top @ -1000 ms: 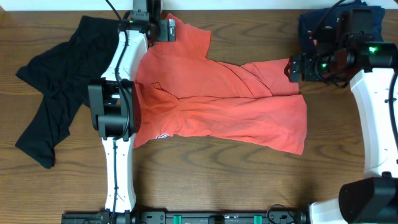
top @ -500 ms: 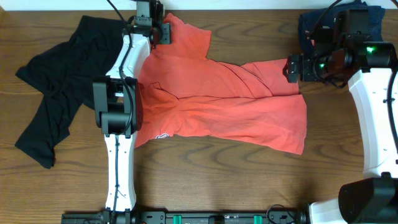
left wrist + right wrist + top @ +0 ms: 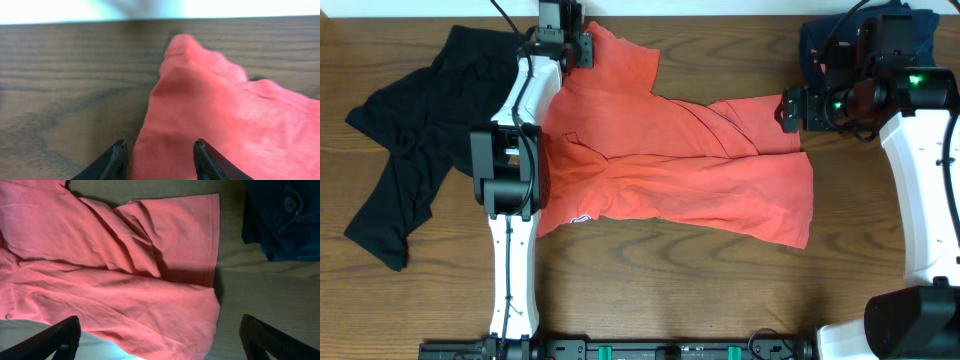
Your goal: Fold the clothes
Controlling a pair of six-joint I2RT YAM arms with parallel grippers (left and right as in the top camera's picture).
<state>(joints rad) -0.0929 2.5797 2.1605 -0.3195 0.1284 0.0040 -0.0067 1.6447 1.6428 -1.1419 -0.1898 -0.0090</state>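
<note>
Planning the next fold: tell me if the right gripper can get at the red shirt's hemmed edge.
Probably yes: the right gripper is open high over the shirt's hemmed edge, with nothing in between.

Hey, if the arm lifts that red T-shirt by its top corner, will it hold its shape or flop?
The red T-shirt will probably droop: it already lies in soft creases. It looks thin and light. Pushed across the wooden table, it would likely bunch, not slide flat.

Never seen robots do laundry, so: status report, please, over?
Left gripper straddles far corner of red shirt, grip unclear. Right gripper open above a sleeve. Black garment left, navy garment far right, both beside the shirt.
</note>
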